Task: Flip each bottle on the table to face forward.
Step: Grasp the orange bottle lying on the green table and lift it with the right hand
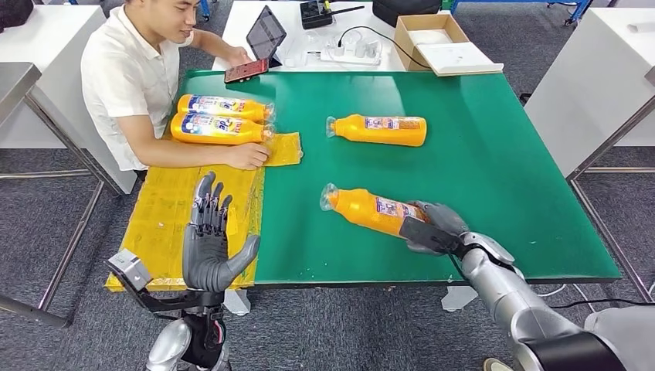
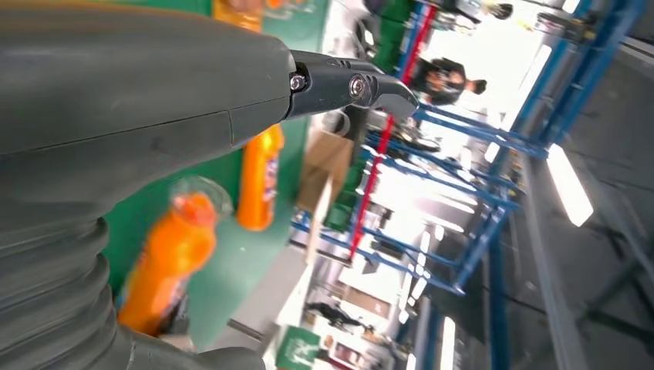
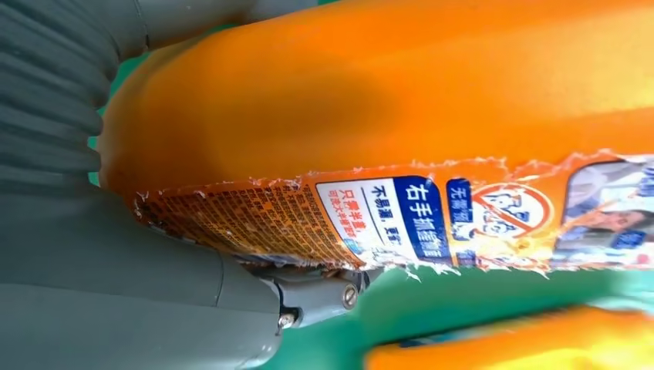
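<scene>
An orange bottle (image 1: 371,209) lies on its side on the green table (image 1: 479,178), cap to the left. My right hand (image 1: 432,228) grips its base end; the right wrist view has the bottle (image 3: 401,116) close up with its label turned sideways. A second orange bottle (image 1: 380,129) lies farther back, also on its side. Two more bottles (image 1: 220,118) rest on the yellow mat (image 1: 166,212) beside a person's forearm. My left hand (image 1: 210,239) is raised over the mat's near edge, fingers spread, holding nothing.
A person (image 1: 143,69) sits at the table's left side, one hand on the mat, the other by a phone (image 1: 246,70). A tablet, power strip (image 1: 351,50) and cardboard box (image 1: 436,42) sit on the white table behind.
</scene>
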Controlling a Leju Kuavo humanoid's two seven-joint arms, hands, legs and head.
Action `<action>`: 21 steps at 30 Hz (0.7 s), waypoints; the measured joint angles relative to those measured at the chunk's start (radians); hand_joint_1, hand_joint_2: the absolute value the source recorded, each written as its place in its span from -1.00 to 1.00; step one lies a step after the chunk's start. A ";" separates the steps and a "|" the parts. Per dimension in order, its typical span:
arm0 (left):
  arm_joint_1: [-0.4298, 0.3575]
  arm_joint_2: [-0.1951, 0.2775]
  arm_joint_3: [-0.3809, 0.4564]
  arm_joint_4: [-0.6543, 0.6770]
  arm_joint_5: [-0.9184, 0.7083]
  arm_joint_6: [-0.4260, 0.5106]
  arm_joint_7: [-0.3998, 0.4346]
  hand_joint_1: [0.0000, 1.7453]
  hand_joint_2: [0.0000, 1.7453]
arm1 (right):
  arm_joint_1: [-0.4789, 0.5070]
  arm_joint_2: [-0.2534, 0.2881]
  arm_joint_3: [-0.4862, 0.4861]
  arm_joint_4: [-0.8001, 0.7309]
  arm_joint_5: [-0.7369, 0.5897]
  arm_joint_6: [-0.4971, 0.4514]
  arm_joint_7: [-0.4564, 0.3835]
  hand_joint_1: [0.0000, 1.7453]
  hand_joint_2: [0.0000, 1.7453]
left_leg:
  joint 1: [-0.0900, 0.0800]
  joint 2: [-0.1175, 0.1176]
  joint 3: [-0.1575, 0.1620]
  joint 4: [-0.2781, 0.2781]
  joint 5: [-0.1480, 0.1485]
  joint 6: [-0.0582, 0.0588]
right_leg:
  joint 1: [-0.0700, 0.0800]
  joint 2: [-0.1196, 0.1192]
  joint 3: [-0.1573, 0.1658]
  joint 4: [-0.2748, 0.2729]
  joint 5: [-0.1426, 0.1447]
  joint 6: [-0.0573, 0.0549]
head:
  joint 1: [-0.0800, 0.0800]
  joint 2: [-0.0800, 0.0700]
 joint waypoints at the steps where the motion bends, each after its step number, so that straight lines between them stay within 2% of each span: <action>1: 0.001 0.000 0.000 0.003 0.004 0.011 0.007 -1.00 1.00 | 0.018 0.006 -0.002 -0.026 -0.035 -0.001 -0.022 1.00 1.00 | 0.000 0.000 -0.001 0.000 0.000 0.000 | 0.000 0.000 -0.001 0.000 0.000 0.000 | 0.000 0.000; 5: 0.004 0.000 0.002 0.013 0.001 0.061 0.012 -1.00 1.00 | 0.107 0.036 -0.003 -0.175 -0.185 -0.014 -0.050 1.00 1.00 | 0.001 -0.001 -0.005 0.000 0.001 0.000 | 0.000 -0.001 -0.005 0.000 0.000 0.000 | 0.000 0.000; 10: 0.010 -0.001 -0.009 0.031 -0.038 0.134 0.008 -1.00 1.00 | 0.220 0.077 -0.002 -0.413 -0.303 -0.116 -0.070 1.00 1.00 | 0.001 -0.003 -0.009 0.000 0.001 -0.001 | 0.000 -0.003 -0.008 0.001 0.000 0.000 | 0.000 0.000; 16: 0.021 -0.001 -0.053 0.067 -0.041 0.142 0.017 -1.00 1.00 | 0.345 0.116 -0.002 -0.629 -0.368 -0.174 -0.097 1.00 1.00 | 0.001 -0.004 -0.014 0.000 0.001 -0.001 | 0.000 -0.003 -0.012 0.001 -0.001 0.000 | 0.000 0.000; 21: 0.024 0.000 -0.073 0.082 -0.040 0.142 0.018 -1.00 1.00 | 0.392 0.130 -0.001 -0.714 -0.375 -0.180 -0.101 1.00 1.00 | 0.001 -0.004 -0.015 0.000 0.001 -0.001 | 0.000 -0.003 -0.014 0.000 -0.001 0.000 | 0.000 0.000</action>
